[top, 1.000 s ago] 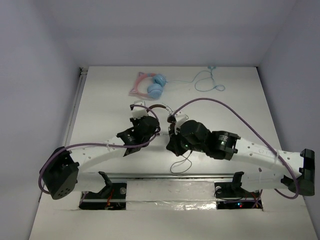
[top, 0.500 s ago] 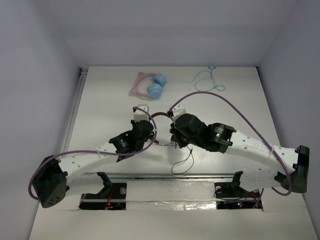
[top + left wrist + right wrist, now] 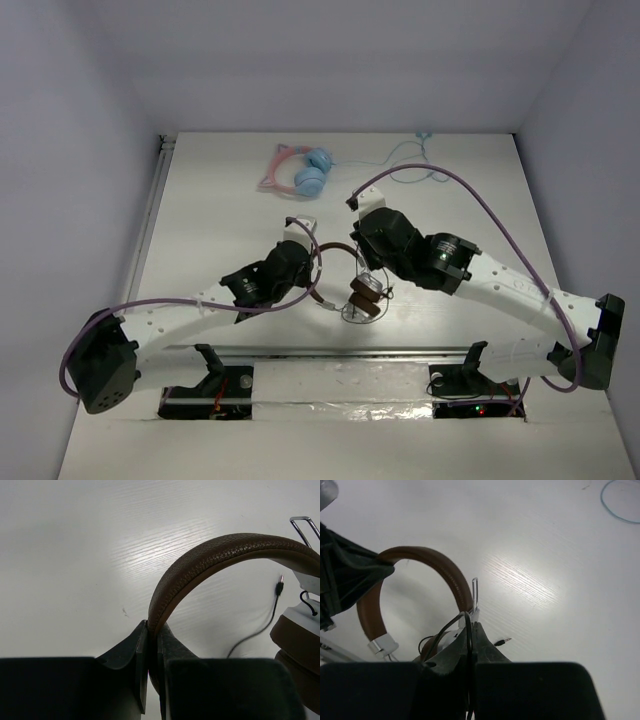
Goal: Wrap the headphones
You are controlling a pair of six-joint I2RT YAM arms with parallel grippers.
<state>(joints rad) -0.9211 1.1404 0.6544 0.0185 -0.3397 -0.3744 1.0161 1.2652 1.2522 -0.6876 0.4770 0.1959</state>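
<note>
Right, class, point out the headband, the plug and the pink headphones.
headband (image 3: 225,550): left wrist view, top of its arch.
plug (image 3: 280,586): left wrist view, its body.
pink headphones (image 3: 311,180): top view, a blue cup.

Left wrist view: headphones (image 3: 200,567) ear cups (image 3: 302,617) cut off by right edge; part of headband hidden between left gripper (image 3: 153,627) fingers. Right wrist view: cable (image 3: 449,623) vanishes between right gripper (image 3: 471,625) fingers; ear cups hidden behind gripper body. Top view: both grippers' fingertips hidden under wrists.
</note>
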